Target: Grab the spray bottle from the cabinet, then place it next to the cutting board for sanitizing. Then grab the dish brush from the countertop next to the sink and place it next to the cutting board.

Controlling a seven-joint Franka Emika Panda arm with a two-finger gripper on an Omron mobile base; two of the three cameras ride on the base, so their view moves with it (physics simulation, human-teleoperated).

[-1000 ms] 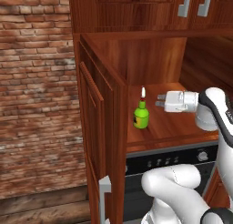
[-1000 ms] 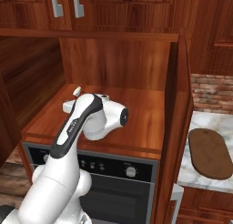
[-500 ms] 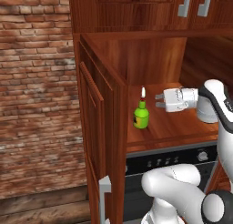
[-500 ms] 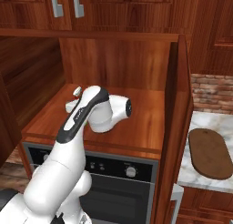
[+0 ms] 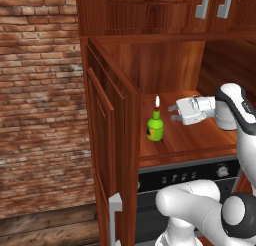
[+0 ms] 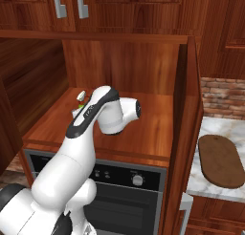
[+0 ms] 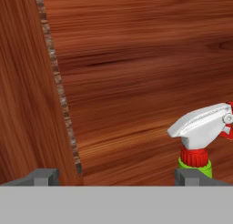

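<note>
The lime-green spray bottle [image 5: 155, 126] stands upright on the shelf of the open cabinet [image 5: 165, 65], near its front left. My gripper [image 5: 173, 113] is level with the bottle's neck, just to its right, fingers open and pointing at it, holding nothing. In the hand view the white trigger nozzle [image 7: 202, 123] sits above the right fingertip [image 7: 189, 175], not between the tips of the gripper [image 7: 116, 177]. My arm covers most of the bottle [image 6: 81, 96] in the right base view. The cutting board [image 6: 221, 160] lies on the marble countertop [image 6: 213, 126] at the right. The dish brush and sink are out of view.
The cabinet door [image 5: 107, 140] stands open to the left, edge toward the camera. The cabinet's right side wall [image 6: 189, 114] separates the shelf from the countertop. An oven with a knob panel [image 6: 129, 176] sits under the shelf. A brick wall [image 5: 40, 100] is at the left.
The gripper has slid a little left toward the bottle, still open. The arm's elbow has swung up and to the right. The bottle has not moved.
</note>
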